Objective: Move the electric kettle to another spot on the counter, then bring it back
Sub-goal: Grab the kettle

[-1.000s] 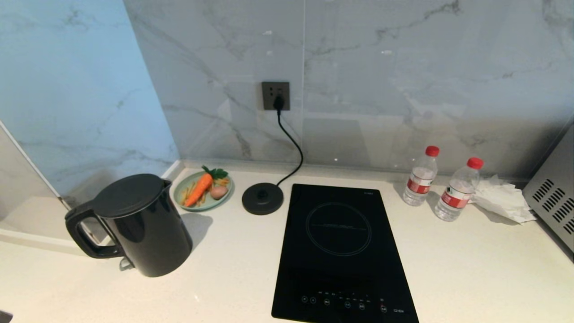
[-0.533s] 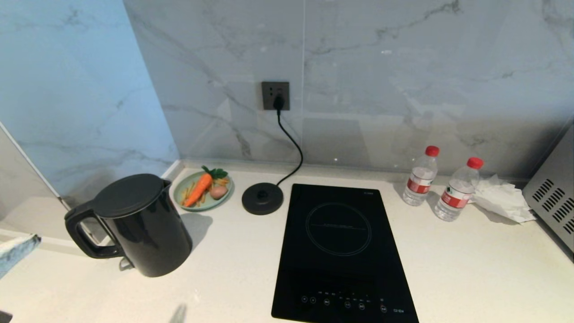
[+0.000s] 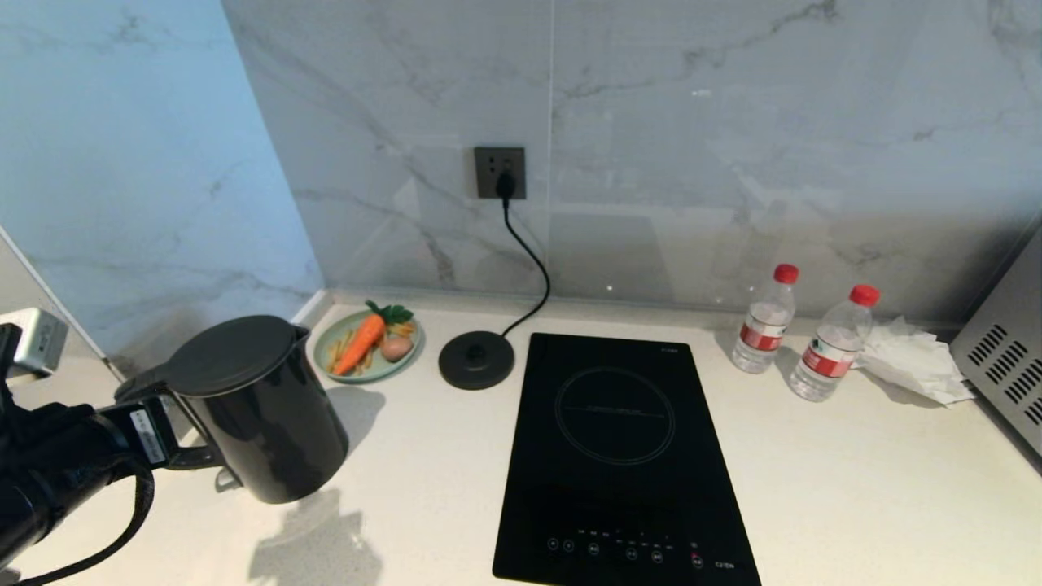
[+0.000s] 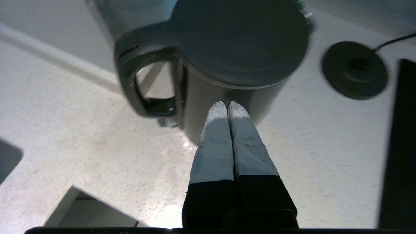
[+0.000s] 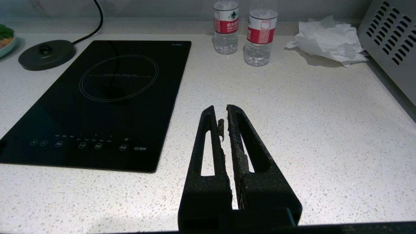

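Head view: my left claw [image 3: 167, 435] is reaching in at lower left beside the kettle [image 3: 252, 407], which is standing on the counter [image 3: 423, 456] away from its base [image 3: 477, 360].

Left wrist view: my fingers [image 4: 216, 136] are pressing together, gripping nothing. Going in closed, I am risking nudging that glossy, smooth cylinder over.

Right wrist view: my right claw [image 5: 224, 117] is hovering closed and empty over speckled stone.

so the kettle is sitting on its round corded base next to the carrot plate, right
Not quite. The head view shows the electric kettle standing on the bare counter, apart from its round corded base. That base sits empty next to the carrot plate.
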Available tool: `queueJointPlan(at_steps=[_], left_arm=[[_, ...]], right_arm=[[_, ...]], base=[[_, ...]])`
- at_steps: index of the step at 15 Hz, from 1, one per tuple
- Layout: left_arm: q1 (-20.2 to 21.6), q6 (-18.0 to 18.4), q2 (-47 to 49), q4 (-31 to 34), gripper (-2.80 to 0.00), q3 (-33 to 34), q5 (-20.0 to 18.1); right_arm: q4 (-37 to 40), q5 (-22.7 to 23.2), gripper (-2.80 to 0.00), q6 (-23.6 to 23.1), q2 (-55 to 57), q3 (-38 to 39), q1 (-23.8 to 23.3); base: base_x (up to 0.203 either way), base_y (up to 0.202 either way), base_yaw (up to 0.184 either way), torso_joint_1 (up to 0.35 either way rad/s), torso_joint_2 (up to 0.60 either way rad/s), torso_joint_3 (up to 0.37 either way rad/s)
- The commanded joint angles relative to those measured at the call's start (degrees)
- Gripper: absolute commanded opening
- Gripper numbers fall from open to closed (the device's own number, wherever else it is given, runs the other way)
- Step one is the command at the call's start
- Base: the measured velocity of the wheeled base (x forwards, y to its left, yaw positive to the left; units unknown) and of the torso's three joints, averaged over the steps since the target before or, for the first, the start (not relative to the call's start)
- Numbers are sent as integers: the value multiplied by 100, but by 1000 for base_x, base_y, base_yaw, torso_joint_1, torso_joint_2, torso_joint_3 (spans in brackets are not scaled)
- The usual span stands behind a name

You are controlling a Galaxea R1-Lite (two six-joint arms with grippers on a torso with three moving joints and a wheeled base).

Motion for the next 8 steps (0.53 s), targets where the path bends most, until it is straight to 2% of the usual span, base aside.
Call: queueJointPlan(at_steps=[1, 3, 5, 8], left_arm=[[13, -51, 262, -387, -280, 560, 98], [509, -47, 370, -820, -280, 746, -39], [883, 104, 428, -1046, -280, 873, -573], [868, 136, 749, -1129, -280, 745, -656]], right_arm=[[-4, 1, -280, 1, 0, 1, -2], [-4, 1, -280, 1, 0, 1, 2], [-4, 1, -280, 1, 0, 1, -2], [-4, 1, -280, 1, 0, 1, 7]], base=[[0, 0, 0, 0, 0, 0], [0, 0, 0, 0, 0, 0], [0, 0, 0, 0, 0, 0], [0, 0, 0, 0, 0, 0]])
